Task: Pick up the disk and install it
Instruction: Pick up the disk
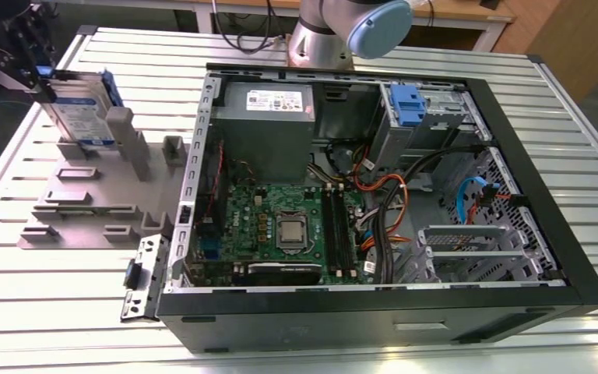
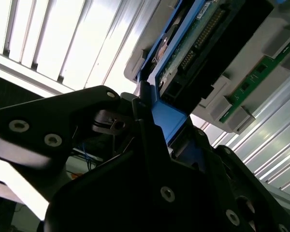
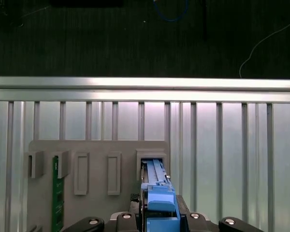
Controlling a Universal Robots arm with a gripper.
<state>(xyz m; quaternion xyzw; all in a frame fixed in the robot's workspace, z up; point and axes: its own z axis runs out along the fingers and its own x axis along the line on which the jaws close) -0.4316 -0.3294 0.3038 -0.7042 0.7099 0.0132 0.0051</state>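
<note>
The disk (image 1: 79, 111) stands on edge over the grey holder plate (image 1: 86, 209) at the exterior view's left, its silver face and blue side rails showing. My gripper (image 1: 46, 76) is shut on its upper end from the exterior view's left. In the second wrist view the black fingers (image 2: 135, 108) clamp the blue rail, and the disk's (image 2: 193, 46) circuit-board side runs away from them. In the first wrist view the blue rail (image 3: 157, 186) reaches from the gripper (image 3: 159, 212) to a slot in the plate. Whether the disk's lower end still sits in that slot I cannot tell.
The open black computer case (image 1: 548, 234) lies across the slatted metal table, motherboard up. A blue clip (image 1: 408, 105) sits in its drive bay at the back. A green memory stick (image 3: 56, 193) stands in another slot of the plate. The arm's base (image 1: 325, 39) rises behind the case.
</note>
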